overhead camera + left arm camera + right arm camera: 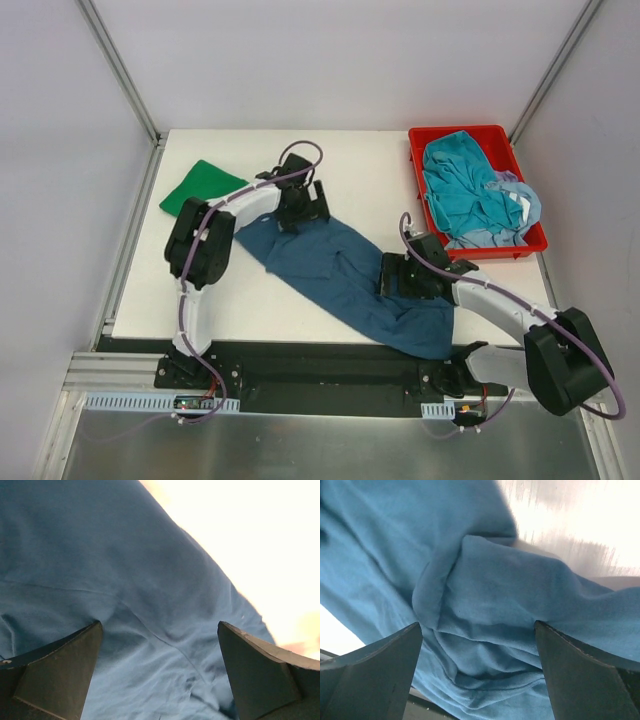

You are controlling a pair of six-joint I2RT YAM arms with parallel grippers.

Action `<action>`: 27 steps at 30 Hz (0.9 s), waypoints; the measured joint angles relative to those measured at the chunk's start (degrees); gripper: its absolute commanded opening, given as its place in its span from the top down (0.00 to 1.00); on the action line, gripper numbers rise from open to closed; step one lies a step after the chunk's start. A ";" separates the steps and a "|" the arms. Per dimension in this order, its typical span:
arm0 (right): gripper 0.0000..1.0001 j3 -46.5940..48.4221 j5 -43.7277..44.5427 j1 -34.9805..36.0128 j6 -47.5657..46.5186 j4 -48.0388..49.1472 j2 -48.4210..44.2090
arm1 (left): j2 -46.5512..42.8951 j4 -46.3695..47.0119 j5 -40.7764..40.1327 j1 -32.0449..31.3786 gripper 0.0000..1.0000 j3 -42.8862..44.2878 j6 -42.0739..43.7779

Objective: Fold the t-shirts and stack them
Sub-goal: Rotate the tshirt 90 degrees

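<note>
A dark navy-blue t-shirt lies spread diagonally across the white table. My left gripper is open, low over its far left end; the left wrist view shows cloth between the wide-apart fingers. My right gripper is open over the shirt's right side; bunched cloth fills the gap between its fingers. A folded bright green t-shirt lies at the far left. Teal and pale blue t-shirts lie crumpled in a red bin.
The red bin stands at the table's far right corner. The table's near edge meets a black rail holding the arm bases. Grey walls enclose the left, back and right sides.
</note>
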 measured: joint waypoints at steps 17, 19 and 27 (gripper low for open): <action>0.04 5.29 -13.84 12.44 5.27 7.72 10.34 | 42.45 11.78 14.34 4.74 0.01 62.03 0.04; 0.04 6.73 -15.19 14.73 6.36 9.09 12.35 | 43.28 14.80 13.38 5.90 0.01 62.29 -1.99; 0.04 8.24 -16.39 17.59 7.48 10.95 13.07 | 44.70 19.69 7.30 7.82 0.01 62.62 -3.91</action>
